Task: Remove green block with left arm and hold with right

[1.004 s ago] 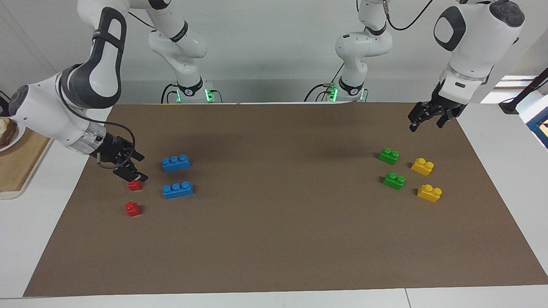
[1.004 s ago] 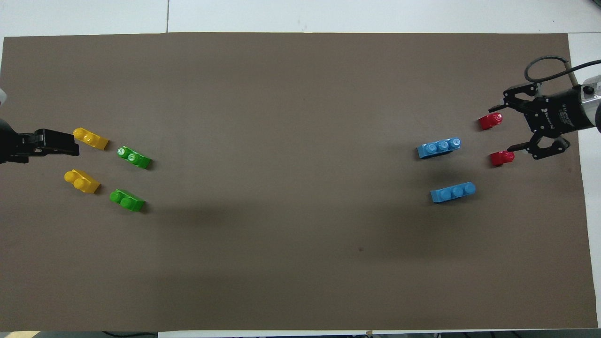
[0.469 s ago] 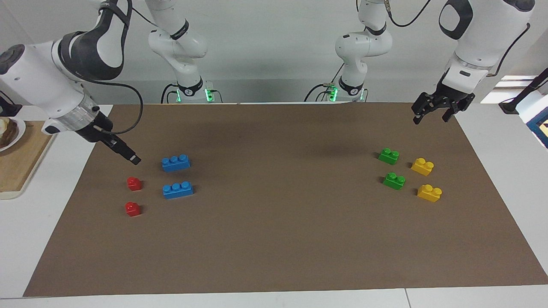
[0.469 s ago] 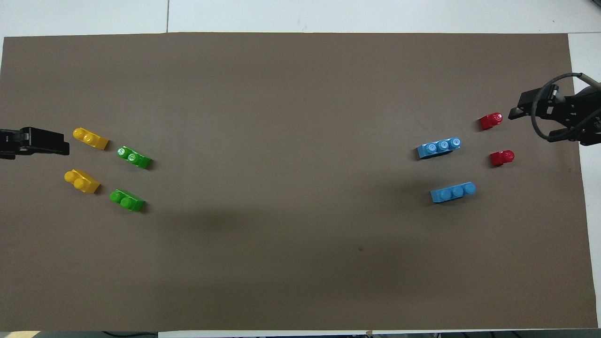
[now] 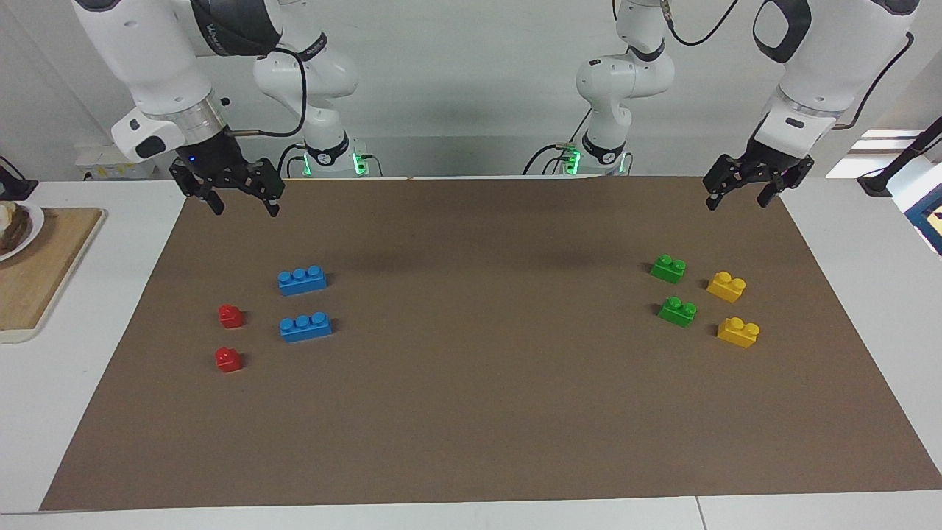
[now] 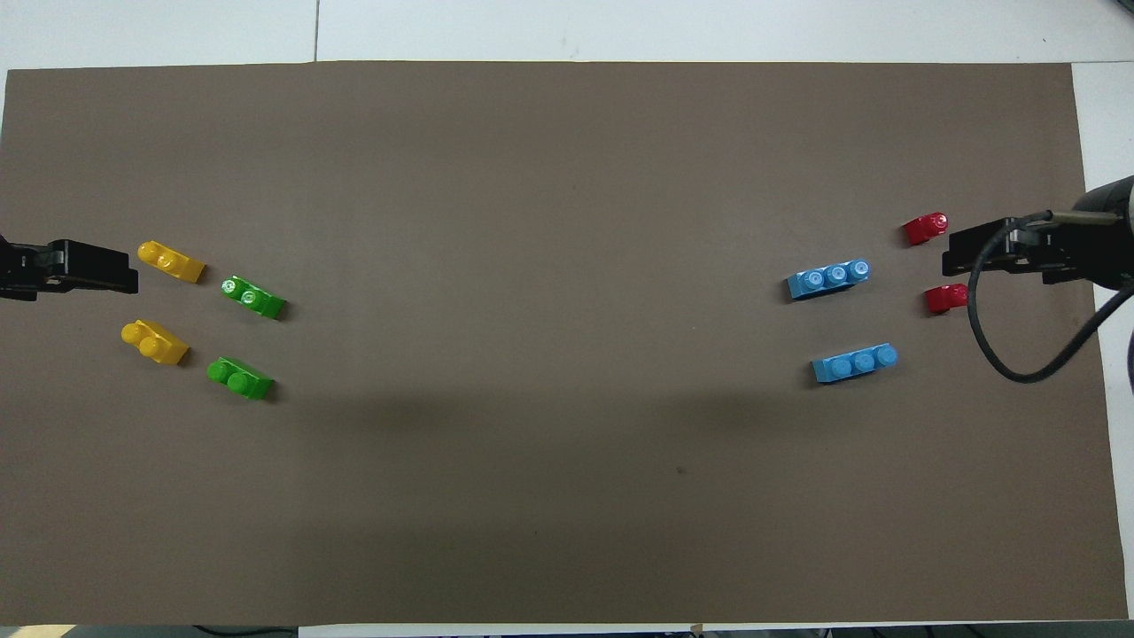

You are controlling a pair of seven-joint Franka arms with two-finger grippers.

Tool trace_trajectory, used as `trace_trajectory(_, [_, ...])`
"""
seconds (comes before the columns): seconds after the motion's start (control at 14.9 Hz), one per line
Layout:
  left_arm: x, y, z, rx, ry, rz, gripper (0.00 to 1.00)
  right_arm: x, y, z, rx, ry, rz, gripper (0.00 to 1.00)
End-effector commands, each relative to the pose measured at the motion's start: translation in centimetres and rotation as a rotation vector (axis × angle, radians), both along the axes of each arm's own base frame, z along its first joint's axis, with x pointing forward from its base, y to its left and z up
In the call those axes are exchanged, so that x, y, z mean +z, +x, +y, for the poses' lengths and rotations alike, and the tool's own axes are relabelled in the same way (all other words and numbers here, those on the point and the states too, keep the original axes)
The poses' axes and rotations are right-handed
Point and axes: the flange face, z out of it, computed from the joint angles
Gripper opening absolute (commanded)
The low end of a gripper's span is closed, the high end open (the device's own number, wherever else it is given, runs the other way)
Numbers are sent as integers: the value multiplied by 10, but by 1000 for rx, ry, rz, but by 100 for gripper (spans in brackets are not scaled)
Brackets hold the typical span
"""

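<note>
Two green blocks (image 5: 668, 268) (image 5: 678, 311) lie on the brown mat (image 5: 471, 412) toward the left arm's end, each with two studs up; from overhead they show as one green block (image 6: 239, 378) nearer the robots and one (image 6: 252, 297) farther. My left gripper (image 5: 736, 202) hangs open and empty in the air over the mat's edge at that end, apart from both blocks. The right gripper (image 5: 246, 210), with its blue light dot and wire loop, hangs open and empty, pointing down near the mat's edge at the right arm's end.
Two yellow bricks (image 5: 726, 285) (image 5: 738, 331) lie beside the green blocks, toward the mat's end. Two blue bricks (image 5: 302, 280) (image 5: 305, 327) and two red bricks (image 5: 231, 316) (image 5: 228, 360) lie at the right arm's end. A wooden board (image 5: 29, 272) sits off the mat there.
The right gripper has risen away from the red bricks and swung to point straight down. The left gripper has lifted a little. No brick has moved.
</note>
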Motion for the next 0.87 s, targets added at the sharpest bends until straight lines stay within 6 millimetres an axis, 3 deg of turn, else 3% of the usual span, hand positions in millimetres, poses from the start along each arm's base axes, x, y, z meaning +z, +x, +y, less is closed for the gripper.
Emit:
trace_trajectory(0.0, [2,0,-1,-3,8,13,100,10,-5,-7,90,-31,23,100])
trace_trajectory(0.8, [4,-1,-1,29,4,10,100,13,-12,-13,103,-69,78,100])
